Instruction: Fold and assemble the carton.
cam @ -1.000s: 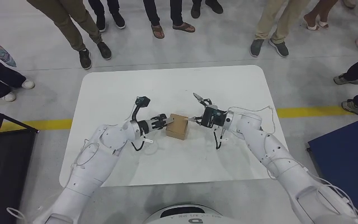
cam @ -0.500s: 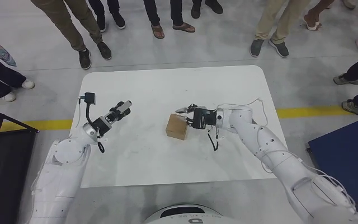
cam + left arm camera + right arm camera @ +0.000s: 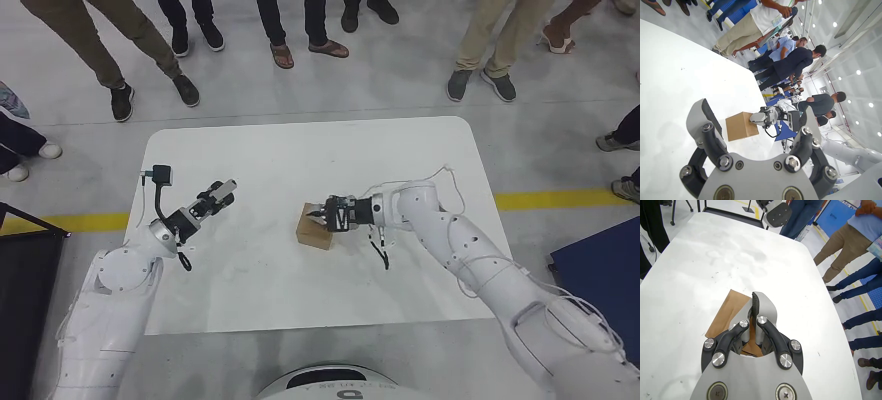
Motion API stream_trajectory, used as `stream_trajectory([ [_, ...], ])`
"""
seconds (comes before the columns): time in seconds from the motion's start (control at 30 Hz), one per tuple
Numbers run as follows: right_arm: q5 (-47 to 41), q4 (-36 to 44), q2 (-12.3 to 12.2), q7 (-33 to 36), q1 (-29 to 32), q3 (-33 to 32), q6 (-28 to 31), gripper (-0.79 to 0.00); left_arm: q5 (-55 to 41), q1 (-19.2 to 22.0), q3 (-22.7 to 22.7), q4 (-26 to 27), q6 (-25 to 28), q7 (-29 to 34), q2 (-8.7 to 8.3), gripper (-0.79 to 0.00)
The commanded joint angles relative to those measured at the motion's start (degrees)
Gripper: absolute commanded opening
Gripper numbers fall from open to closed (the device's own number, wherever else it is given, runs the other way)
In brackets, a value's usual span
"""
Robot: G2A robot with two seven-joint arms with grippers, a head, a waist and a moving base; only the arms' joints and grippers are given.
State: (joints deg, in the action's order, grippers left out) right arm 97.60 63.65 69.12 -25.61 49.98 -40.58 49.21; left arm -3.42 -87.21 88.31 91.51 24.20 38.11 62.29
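Carton (image 3: 315, 233) sitting near middle of table (image 3: 400, 150). My right pincer (image 3: 320, 212) closed, empty, pressing on carton top. My left pincer (image 3: 222, 192) hanging open near left edge, well apart. Risk: nothing bracing carton, so pushing may be sliding or tipping it.

Right end effector (image 3: 753, 119) apparently against carton (image 3: 739, 127).
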Motion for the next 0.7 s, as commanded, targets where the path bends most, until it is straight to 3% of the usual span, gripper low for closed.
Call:
stream_trajectory([
  [0.0,-0.5,0.49,-0.04,-0.6,0.06,-0.51,-1.25,-0.785,0.0,0.0,0.0,0.0,0.0,0.0,0.0,0.0],
  [0.43,0.08,1.25,-0.46,-1.73,1.08,-1.11,-2.08,-0.785,0.0,0.0,0.0,0.0,0.0,0.0,0.0,0.0],
  [0.53,0.59,2.45,-1.81,-6.19,2.7,-4.4,-5.08,-0.785,0.0,0.0,0.0,0.0,0.0,0.0,0.0,0.0],
  [0.67,5.11,4.41,-5.05,-11.48,7.73,-9.76,-4.87,-0.785,0.0,0.0,0.0,0.0,0.0,0.0,0.0,0.0],
])
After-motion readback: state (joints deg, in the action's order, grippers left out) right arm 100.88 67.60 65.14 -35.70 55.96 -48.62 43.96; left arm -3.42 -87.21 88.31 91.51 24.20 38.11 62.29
